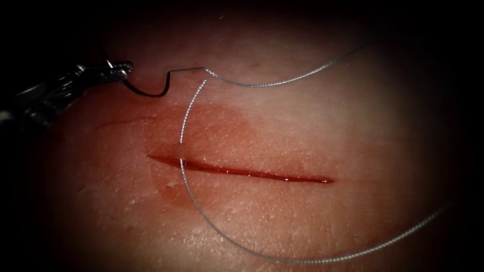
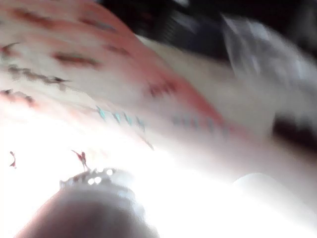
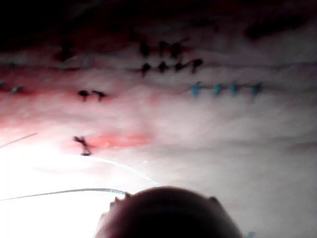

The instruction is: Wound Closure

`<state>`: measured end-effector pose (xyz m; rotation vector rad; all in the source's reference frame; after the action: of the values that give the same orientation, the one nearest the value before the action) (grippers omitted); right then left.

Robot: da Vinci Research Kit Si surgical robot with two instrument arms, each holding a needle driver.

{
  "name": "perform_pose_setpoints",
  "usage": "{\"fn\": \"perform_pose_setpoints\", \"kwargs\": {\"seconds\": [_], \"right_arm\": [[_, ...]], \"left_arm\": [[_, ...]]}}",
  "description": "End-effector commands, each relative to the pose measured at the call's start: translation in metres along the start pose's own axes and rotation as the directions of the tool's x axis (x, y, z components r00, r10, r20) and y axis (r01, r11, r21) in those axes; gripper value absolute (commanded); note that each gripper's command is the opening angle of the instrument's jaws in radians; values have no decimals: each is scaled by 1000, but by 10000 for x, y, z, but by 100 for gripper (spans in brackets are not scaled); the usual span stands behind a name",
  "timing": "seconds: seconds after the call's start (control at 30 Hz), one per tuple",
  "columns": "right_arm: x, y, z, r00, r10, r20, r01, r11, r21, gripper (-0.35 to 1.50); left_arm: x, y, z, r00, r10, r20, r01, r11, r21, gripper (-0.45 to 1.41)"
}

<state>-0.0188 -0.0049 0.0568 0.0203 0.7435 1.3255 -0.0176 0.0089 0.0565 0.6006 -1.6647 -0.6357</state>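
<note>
My left tool [image 1: 120,68] comes in at the upper left, its jaws shut on the dark curved needle [image 1: 151,94] near one end. The needle lies free over the tissue [image 1: 302,126], up and left of the cut [image 1: 242,172], not in the tissue. Thread [image 1: 282,80] runs from the needle's other end off to the upper right. A second stretch of thread [image 1: 182,131] crosses the cut near its left end and sweeps round below it to the right. My right tool's dark rounded body [image 3: 168,213] looms close over the tissue, with thread [image 3: 74,191] beside it.
Red fluid [image 1: 201,131] stains the tissue around the cut's left half. Rows of older dark stitches [image 3: 163,65] and blue stitches [image 3: 223,89] mark the tissue in the right wrist view. The left wrist view has the left tool's shaft [image 2: 89,208] over stitched tissue.
</note>
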Motion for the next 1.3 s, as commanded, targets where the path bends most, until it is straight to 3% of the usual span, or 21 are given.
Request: {"fn": "perform_pose_setpoints", "kwargs": {"seconds": [0.03, 0.1, 0.13, 0.17, 0.2, 0.23, 0.33, 0.53, 0.73, 0.8, 0.83, 0.93, 0.97, 1.0, 1.03, 1.07, 1.1, 1.13, 1.27, 1.3], "right_arm": [[12, -52, 23, 1000, -17, -16, 18, 998, 60, 126], [10, -95, 47, 1000, -10, -12, 11, 994, 112, 126], [8, -136, 68, 1000, -12, -8, 13, 986, 167, 128], [7, -152, 76, 1000, -5, -11, 7, 982, 191, 125], [7, -167, 82, 1000, 8, -14, -5, 976, 218, 120], [6, -213, 104, 999, 38, -17, -30, 946, 322, 96], [5, -247, 121, 998, 63, -24, -49, 927, 371, 101], [-10, -270, 140, 998, 58, -19, -45, 915, 402, 98], [-21, -275, 136, 998, 57, 1, -51, 895, 443, 101], [-29, -278, 118, 998, 55, 35, -65, 876, 477, 126], [-29, -280, 111, 997, 59, 48, -75, 867, 493, 126], [-20, -288, 78, 994, 59, 96, -106, 770, 630, 128], [0, -292, 51, 993, 97, 72, -119, 693, 711, 130], [11, -291, 39, 990, 128, 59, -129, 658, 742, 128], [40, -287, 11, 979, 203, 22, -137, 571, 810, 116], [48, -285, 3, 974, 226, 13, -138, 550, 823, 116], [66, -281, -12, 961, 278, -3, -146, 514, 845, 116], [94, -271, -37, 932, 362, -22, -154, 448, 880, 118], [140, -254, -65, 857, 514, -20, -173, 325, 930, 116], [158, -249, -67, 819, 574, -3, -200, 290, 936, 116]], "left_arm": [[-10, 3, 7, 999, 30, -14, -30, 1000, 8, -45], [-8, 3, 11, 998, 49, -26, -49, 999, 9, -45], [-10, 2, 13, 993, 118, -27, -117, 993, 11, -45], [-12, 1, 13, 989, 145, -34, -145, 989, 11, -45], [-12, 0, 13, 985, 167, -34, -167, 986, 12, -45], [-14, -5, 15, 967, 251, -35, -251, 968, 14, -45], [-10, -10, 21, 950, 302, -77, -302, 953, 20, -45], [10, -8, 30, 939, 316, -134, -313, 949, 43, -45], [13, -7, 31, 938, 317, -139, -313, 948, 54, -45], [13, -7, 30, 938, 317, -139, -312, 948, 56, -45], [13, -7, 30, 938, 317, -138, -312, 948, 56, -45], [11, -7, 30, 939, 316, -138, -311, 949, 58, -45], [11, -7, 29, 939, 316, -138, -311, 949, 59, -45], [11, -7, 29, 937, 322, -138, -316, 947, 60, -45], [11, -7, 29, 937, 322, -138, -316, 947, 60, -45], [11, -7, 29, 937, 322, -138, -316, 947, 60, -45], [11, -7, 29, 939, 316, -138, -311, 949, 60, -45], [11, -7, 29, 939, 316, -138, -311, 949, 60, -45], [11, -6, 30, 942, 304, -139, -299, 952, 59, -45], [10, -6, 30, 942, 304, -138, -299, 952, 59, -45]]}}
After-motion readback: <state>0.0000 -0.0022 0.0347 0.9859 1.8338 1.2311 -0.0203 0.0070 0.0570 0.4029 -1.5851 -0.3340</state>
